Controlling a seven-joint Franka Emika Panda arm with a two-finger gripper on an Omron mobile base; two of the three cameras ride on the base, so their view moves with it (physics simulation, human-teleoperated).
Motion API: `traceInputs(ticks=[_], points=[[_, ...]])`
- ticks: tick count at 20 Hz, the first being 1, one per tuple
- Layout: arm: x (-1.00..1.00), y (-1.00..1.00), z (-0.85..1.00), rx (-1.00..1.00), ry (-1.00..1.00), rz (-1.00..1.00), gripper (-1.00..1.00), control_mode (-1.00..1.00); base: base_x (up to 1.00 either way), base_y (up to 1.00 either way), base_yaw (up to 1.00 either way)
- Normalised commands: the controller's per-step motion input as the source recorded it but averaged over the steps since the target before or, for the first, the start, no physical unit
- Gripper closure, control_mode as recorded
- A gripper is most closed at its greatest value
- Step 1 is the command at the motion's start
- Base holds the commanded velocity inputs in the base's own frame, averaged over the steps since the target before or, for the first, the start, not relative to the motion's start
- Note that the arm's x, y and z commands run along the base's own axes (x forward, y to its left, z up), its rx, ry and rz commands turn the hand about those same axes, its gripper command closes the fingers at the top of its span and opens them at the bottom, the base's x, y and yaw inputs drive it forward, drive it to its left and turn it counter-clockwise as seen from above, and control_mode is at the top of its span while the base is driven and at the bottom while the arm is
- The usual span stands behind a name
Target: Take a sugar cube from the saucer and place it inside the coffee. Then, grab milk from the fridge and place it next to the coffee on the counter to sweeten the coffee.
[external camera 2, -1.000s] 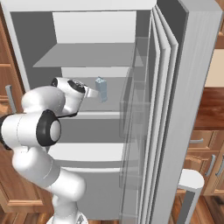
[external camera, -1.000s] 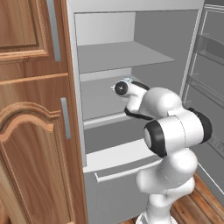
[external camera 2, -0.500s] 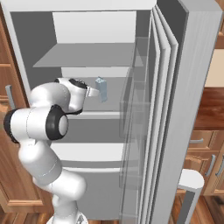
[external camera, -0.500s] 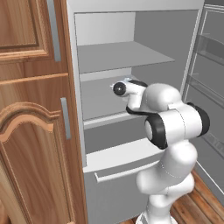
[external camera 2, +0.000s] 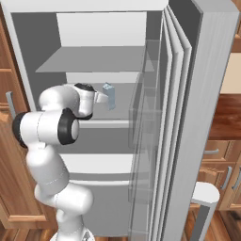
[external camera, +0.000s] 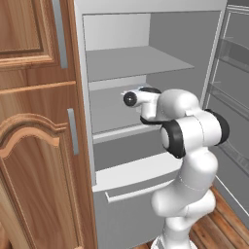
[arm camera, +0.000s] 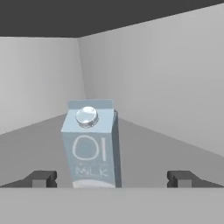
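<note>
Inside the fridge point(external camera 2: 197, 94), the milk point(arm camera: 92, 144) stands upright on a shelf point(arm camera: 166, 157); jaws spread wide before it, apart.

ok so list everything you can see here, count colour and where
milk carton: one, pale blue-grey, upright on the middle fridge shelf, ahead of the open jaws, not yet between them
fridge: one, light grey, open, pale interior with flat shelves
fridge drawer: one, light grey, below the shelves
fridge door: one, grey with clear racks, swung open on the right
wooden cabinets: brown, left of the fridge
wood floor: reddish brown, under the base
arm: one, white with dark joints, reaching into the fridge
gripper: one, dark tips, open, level with the carton
</note>
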Motion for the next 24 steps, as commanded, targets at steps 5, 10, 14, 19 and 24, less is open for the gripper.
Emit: traceInputs(ticks=[5, 10, 14, 19, 24], points=[[0.26, 0.0, -0.02, 0.0, -0.03, -0.03, -1.0, -1.0, 0.0, 0.0, 0.0], [0.29, 0.0, -0.08, 0.0, -0.02, -0.02, -1.0, -1.0, 0.0, 0.0, 0.0], [0.28, 0.0, -0.14, -0.01, -0.01, -0.01, -1.0, -1.0, 0.0, 0.0, 0.0], [0.25, 0.0, -0.17, -0.03, 0.0, -0.01, -1.0, -1.0, 0.0, 0.0, 0.0], [0.26, 0.0, -0.08, -0.03, -0.01, 0.0, -1.0, -1.0, 0.0, 0.0, 0.0]])
